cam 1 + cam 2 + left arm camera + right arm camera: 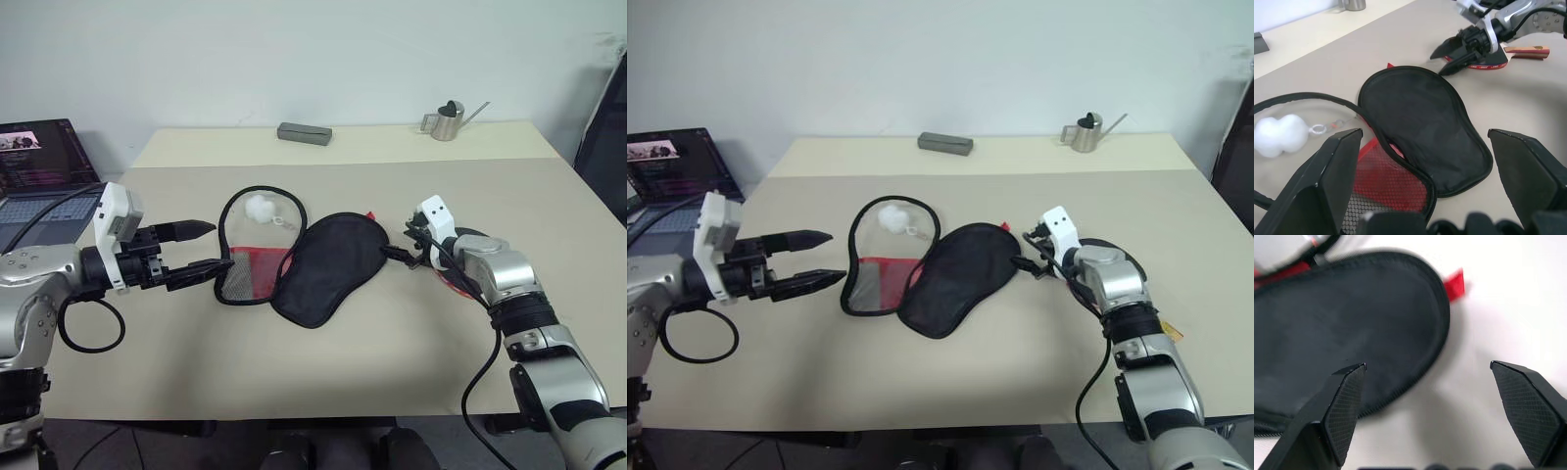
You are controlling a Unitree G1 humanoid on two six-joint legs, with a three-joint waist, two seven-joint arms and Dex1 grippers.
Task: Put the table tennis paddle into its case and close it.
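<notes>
Head view: both arms reach inward, right gripper (400, 253) and left gripper (201, 250) spread, flanking the case (328, 266).

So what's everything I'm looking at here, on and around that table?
case: one, black fabric, lying opened flat mid-table, its clear mesh half with the red panel towards the robot's left.
fluffy ball charm: one, white, on the mesh half.
table tennis paddle: one, red edge, light wood handle, flat on the table, right of the case, under the right arm.
watering can: one, small, metal, far edge, right.
grey block: one, far edge, middle.
laptop: one, open, screen lit, left of the table.
table: one, beige.
left gripper: black fingers, open, beside the mesh half.
right gripper: open, at the case's right edge.
</notes>
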